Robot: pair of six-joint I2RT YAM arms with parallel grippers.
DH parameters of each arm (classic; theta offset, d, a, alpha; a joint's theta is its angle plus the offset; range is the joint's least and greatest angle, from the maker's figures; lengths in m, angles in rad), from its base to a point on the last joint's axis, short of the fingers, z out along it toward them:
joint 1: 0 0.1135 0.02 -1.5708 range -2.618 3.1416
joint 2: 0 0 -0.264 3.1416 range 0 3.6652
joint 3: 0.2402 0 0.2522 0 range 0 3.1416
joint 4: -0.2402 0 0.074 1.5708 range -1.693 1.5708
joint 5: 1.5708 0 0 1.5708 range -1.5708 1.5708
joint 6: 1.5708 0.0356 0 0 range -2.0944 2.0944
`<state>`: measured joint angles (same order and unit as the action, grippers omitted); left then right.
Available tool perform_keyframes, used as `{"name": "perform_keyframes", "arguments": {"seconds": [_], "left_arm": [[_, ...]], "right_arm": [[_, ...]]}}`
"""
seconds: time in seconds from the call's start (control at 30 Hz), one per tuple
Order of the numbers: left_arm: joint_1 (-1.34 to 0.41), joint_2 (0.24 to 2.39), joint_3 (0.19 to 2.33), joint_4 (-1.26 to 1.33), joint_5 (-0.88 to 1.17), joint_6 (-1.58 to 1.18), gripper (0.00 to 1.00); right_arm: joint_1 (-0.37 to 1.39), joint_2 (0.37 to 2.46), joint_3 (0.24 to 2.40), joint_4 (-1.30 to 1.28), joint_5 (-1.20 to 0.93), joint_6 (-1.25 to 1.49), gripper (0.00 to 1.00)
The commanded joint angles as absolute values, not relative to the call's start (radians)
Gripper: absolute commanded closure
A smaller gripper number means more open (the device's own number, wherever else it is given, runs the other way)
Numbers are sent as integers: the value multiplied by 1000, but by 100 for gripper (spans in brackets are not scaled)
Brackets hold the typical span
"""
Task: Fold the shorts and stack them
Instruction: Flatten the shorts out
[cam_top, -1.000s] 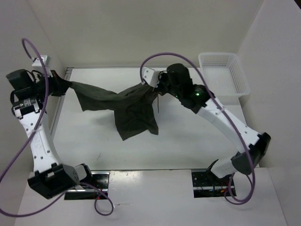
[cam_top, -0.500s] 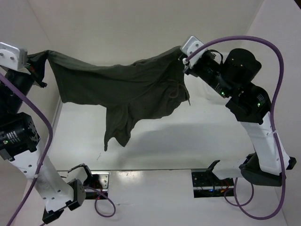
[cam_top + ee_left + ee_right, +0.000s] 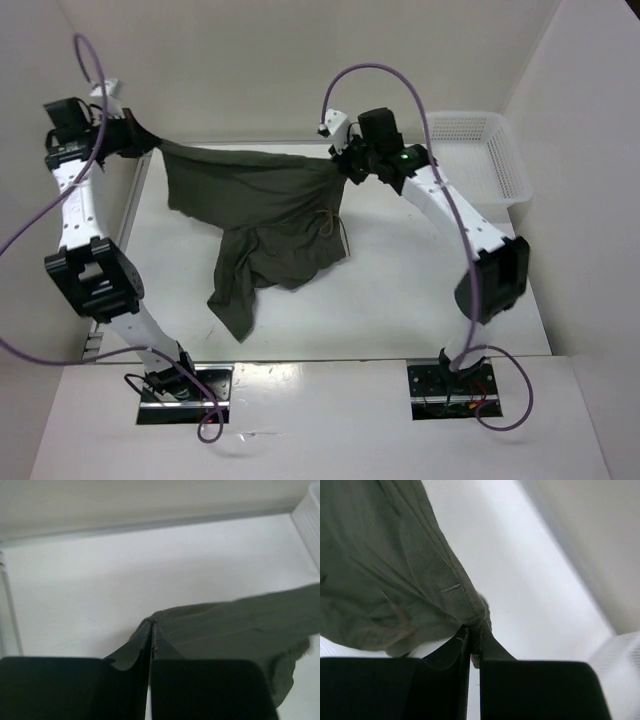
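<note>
L gripper (image 3: 141, 148): jaws clamped tight on one leg-hem corner of the shorts (image 3: 265, 205), with the fabric pinched right at the tips. R gripper (image 3: 343, 160): jaws closed, pinching a waistband corner. The shorts hang spread betw. both grippers, top edge taut and one leg drooping below them toward the table (image 3: 420, 280). Contact of the lowest leg w/ the surface cannot be confirmed. Drawstring (image 3: 337, 225) dangles just below the R gripper. White mesh basket (image 3: 500, 165) sits outboard of the R gripper, apart from the fabric.

Olive-green shorts (image 3: 265, 205) stretched aloft, one leg drooping toward table
</note>
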<state>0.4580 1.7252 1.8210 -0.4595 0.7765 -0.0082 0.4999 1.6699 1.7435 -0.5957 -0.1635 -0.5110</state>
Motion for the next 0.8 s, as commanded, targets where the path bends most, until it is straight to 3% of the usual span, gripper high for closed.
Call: {"name": "perform_keyframes", "arguments": {"seconds": [0.0, 0.17, 0.4, 0.5, 0.53, 0.57, 0.6, 0.63, 0.7, 0.77], "left_arm": [[375, 1816, 1891, -468, 721, 0, 100], [350, 1986, 1922, -468, 687, 0, 100], [328, 2120, 2041, -457, 644, 0, 100], [328, 2169, 2095, -445, 582, 0, 100], [328, 2180, 2132, -445, 553, 0, 100], [328, 2190, 2146, -445, 501, 0, 85], [328, 2201, 2157, -445, 479, 0, 53], [328, 2201, 2157, -454, 469, 0, 28], [328, 2168, 2157, -454, 488, 0, 1], [328, 2113, 2157, -475, 497, 0, 0]], "right_arm": [[468, 1777, 1822, -538, -213, -425, 100], [394, 2049, 1998, -528, -155, -358, 100], [403, 2198, 2106, -468, -92, -284, 100], [403, 2299, 2233, -428, 62, -213, 99], [403, 2331, 2276, -419, 162, -198, 83], [403, 2362, 2377, -419, 205, -186, 61], [403, 2434, 2440, -464, 237, -163, 29], [403, 2474, 2512, -504, 292, -143, 0], [403, 2581, 2754, -662, 324, -66, 0], [394, 2605, 2900, -754, 290, -19, 0]]}}
